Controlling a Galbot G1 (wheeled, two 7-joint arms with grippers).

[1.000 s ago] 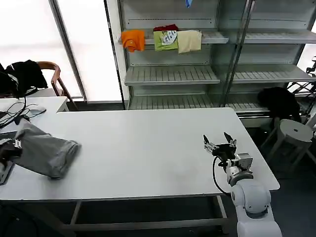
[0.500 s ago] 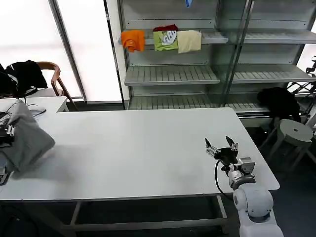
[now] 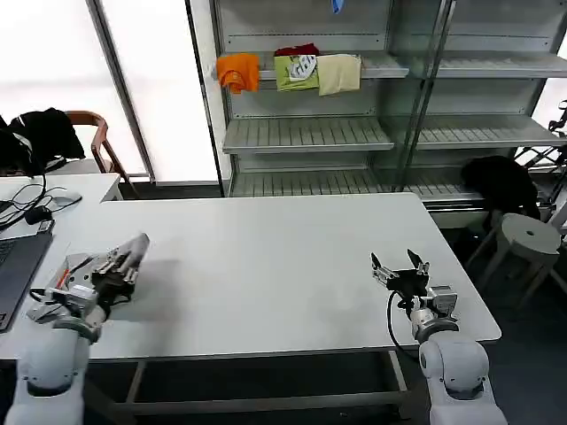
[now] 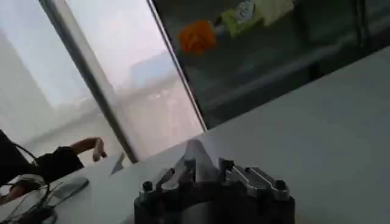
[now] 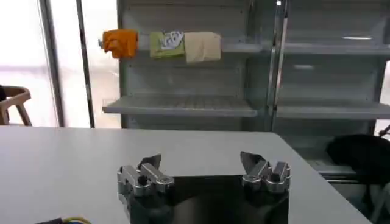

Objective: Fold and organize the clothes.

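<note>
Folded clothes are in view. My left gripper [image 3: 135, 247] hovers low over the left part of the white table [image 3: 266, 266], its fingers partly open with grey cloth between them. In the left wrist view the same shut tips [image 4: 194, 151] point across the bare tabletop toward the window. My right gripper [image 3: 399, 263] rests near the table's right front edge, open with nothing between its fingers [image 5: 201, 161].
Orange [image 3: 239, 71], green [image 3: 298, 71] and cream [image 3: 339, 73] folded garments lie on the shelf rack behind the table. A laptop [image 3: 13, 266] and cables sit at the left edge. A chair with a black garment [image 3: 40, 133] stands back left, a stool [image 3: 529, 235] at the right.
The grey garment that my left gripper carried off to the left is still in view. The left gripper has come back over the table, partly open with grey cloth between its fingers. The right gripper barely moved.
</note>
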